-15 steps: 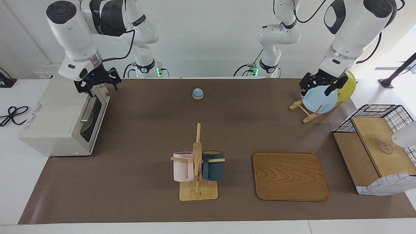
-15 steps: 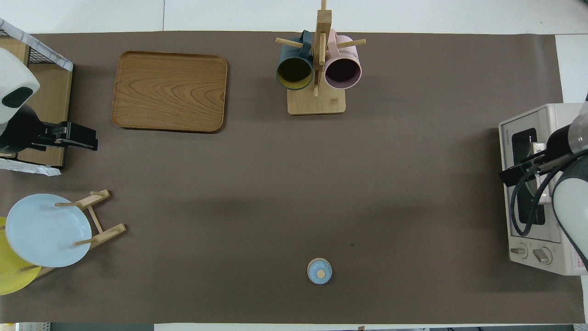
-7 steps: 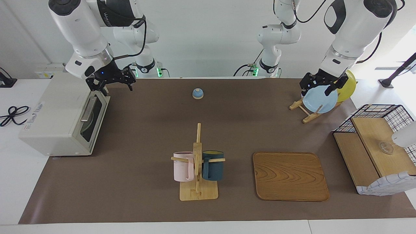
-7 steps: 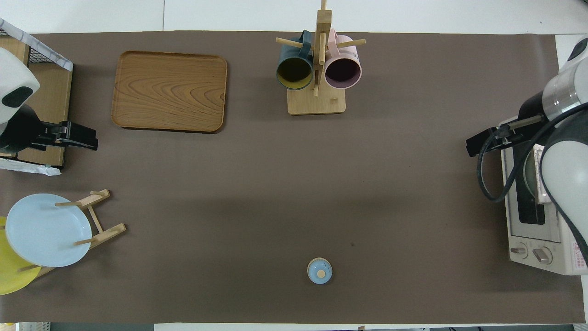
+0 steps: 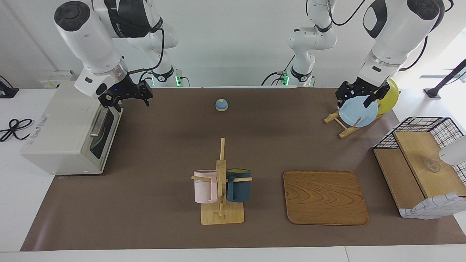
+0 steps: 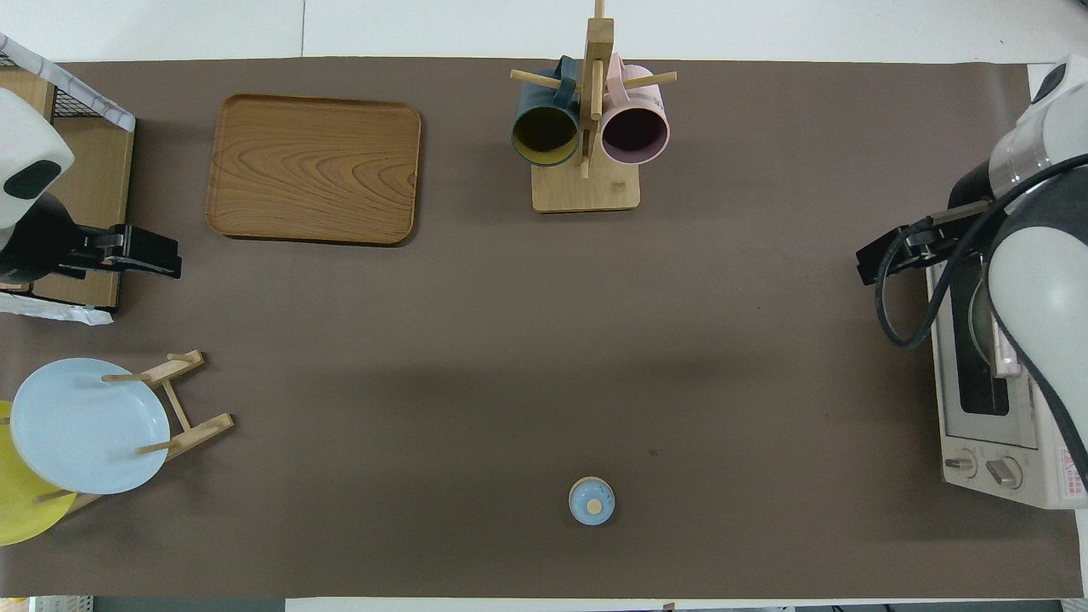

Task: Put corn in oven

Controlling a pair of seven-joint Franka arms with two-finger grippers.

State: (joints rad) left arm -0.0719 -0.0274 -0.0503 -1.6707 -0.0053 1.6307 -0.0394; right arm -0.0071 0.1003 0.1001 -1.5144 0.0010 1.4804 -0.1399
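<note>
The off-white oven (image 5: 62, 138) stands at the right arm's end of the table, its dark glass door shut and its silver handle (image 5: 96, 123) up; it also shows in the overhead view (image 6: 990, 425). The corn is not in view in either view. My right gripper (image 5: 127, 98) is open and empty, up in the air over the brown mat just beside the oven's top front corner; it shows in the overhead view (image 6: 892, 255) too. My left gripper (image 5: 358, 95) is open and empty, waiting above the edge of the basket shelf.
A mug rack (image 5: 221, 182) with a pink and a dark blue mug stands mid-table, a wooden tray (image 5: 325, 197) beside it. A blue plate (image 5: 358, 111) and yellow plate (image 5: 389, 95) lean in a rack. A wire-and-wood basket shelf (image 5: 422, 160) and a small blue lid (image 5: 221, 104) are there too.
My right gripper has moved off the oven's top front edge toward the table's middle and now hangs beside the oven. The oven door stays shut. The left arm has not moved.
</note>
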